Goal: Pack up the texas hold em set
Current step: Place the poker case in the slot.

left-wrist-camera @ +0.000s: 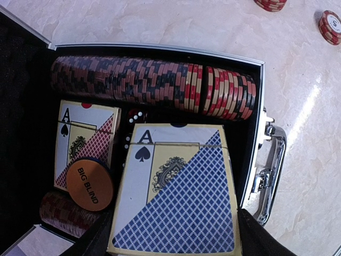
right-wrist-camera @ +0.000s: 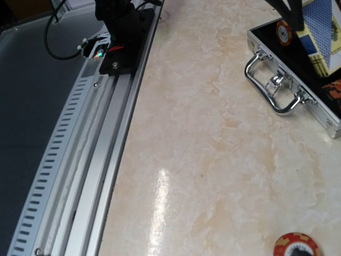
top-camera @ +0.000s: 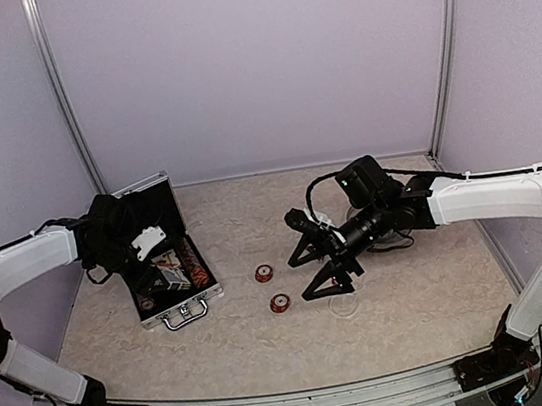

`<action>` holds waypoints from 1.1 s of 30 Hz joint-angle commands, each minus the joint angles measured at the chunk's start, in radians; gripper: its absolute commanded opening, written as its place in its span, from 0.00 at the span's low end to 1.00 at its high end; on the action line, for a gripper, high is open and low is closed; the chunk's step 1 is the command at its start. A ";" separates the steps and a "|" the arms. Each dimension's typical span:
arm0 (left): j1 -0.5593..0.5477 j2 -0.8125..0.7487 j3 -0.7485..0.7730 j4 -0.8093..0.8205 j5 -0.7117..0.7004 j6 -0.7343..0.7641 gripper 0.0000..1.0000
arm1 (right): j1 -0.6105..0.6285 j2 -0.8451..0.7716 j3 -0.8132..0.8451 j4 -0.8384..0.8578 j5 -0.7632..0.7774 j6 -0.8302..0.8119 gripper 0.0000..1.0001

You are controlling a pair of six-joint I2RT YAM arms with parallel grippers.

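Observation:
The silver briefcase [top-camera: 186, 301] lies open at the left, and its chrome handle shows in the left wrist view [left-wrist-camera: 269, 173]. Inside it are a row of red-and-white chips [left-wrist-camera: 154, 80], a red card box [left-wrist-camera: 85, 141], tiny red dice [left-wrist-camera: 135, 114] and an orange "BIG BLIND" button [left-wrist-camera: 91, 184]. My left gripper [left-wrist-camera: 170, 234] is shut on a blue card box [left-wrist-camera: 176, 192], which it holds over the case [top-camera: 153, 263]. Two short chip stacks [top-camera: 264, 273] [top-camera: 280, 304] stand on the table. A clear disc [top-camera: 344, 304] lies near my right gripper [top-camera: 320, 265], which is open and empty above the table.
The case lid [top-camera: 149, 195] stands up behind the left arm. The right wrist view shows the case handle [right-wrist-camera: 274, 85], one chip stack [right-wrist-camera: 297, 246], the left arm's base [right-wrist-camera: 120, 32] and the slotted front rail [right-wrist-camera: 80, 160]. Pale lavender walls enclose the table.

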 commanded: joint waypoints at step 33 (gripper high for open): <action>0.039 0.074 0.028 -0.018 0.090 0.135 0.41 | -0.008 -0.023 -0.023 0.018 -0.030 0.000 0.97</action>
